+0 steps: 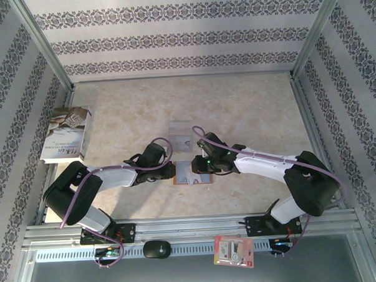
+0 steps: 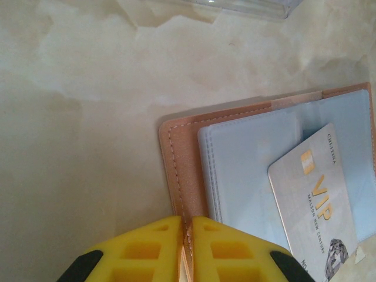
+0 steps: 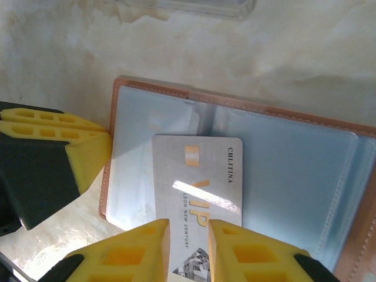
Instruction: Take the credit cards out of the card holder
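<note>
- Right wrist view showed one credit card [image 3: 197,176] face up on the grey-blue lining of the open card holder [image 3: 282,158], in the lower middle of the frame.
- Gold print on it read "VIP" and "NEW CENTURY"; a small word at its upper right corner read "CHLITINA".
- The right hand [image 3: 189,226] had its yellow fingers a narrow gap apart over the card's lower edge, not clamping it.
- The left hand [image 2: 186,235] had its fingers together, clamped on the holder's stitched leather edge at the bottom of the left wrist view.
- In the top view the holder lay at centre, between both hands.
- A clear plastic box [image 1: 180,130] lay just above it.
- The worktop [image 1: 249,113] was bare above and to the right.
- A book [image 1: 66,134] stood at the left wall, its title too small to read.
- A red-and-white packet [image 1: 234,251] lay at the bottom edge.
</note>
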`<move>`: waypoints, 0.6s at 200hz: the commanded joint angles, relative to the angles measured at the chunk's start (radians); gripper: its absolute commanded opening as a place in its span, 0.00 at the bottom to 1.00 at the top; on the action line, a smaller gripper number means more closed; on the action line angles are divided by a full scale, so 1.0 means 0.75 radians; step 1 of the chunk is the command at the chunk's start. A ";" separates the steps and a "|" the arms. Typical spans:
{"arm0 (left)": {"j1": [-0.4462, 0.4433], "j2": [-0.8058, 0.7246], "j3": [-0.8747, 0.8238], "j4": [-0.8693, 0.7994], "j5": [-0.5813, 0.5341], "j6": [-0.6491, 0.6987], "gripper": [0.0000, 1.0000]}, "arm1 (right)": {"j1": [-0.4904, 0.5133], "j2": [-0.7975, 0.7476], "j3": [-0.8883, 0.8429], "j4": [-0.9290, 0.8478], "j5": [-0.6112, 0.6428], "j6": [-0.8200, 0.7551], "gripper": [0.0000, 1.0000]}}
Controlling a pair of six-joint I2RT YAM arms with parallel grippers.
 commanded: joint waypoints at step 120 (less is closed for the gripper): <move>-0.008 -0.088 0.006 -0.140 0.029 0.016 0.27 | -0.017 0.133 0.056 -0.124 -0.017 -0.153 0.36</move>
